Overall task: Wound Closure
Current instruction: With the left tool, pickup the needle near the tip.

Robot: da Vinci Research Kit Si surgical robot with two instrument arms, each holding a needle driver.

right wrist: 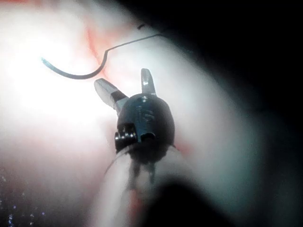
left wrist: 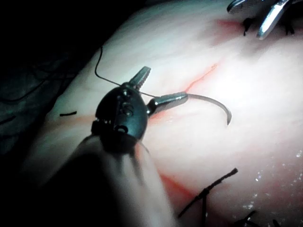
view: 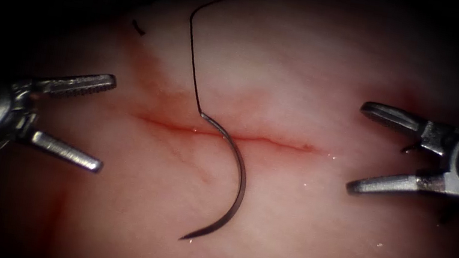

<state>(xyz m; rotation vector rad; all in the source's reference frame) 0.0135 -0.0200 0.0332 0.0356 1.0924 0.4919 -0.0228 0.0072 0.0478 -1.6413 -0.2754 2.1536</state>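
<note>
Endoscope view: needle (view: 234,175) loose on tissue (view: 301,219), lying across cut (view: 276,142), thread (view: 193,57) trailing up; left tool (view: 107,122) and right tool (view: 354,146) both spread wide, holding nothing

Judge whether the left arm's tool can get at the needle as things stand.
Probably yes: the left tool holds nothing, its jaws open, and the needle lies loose on the tissue across the cut, with nothing between them.
</note>
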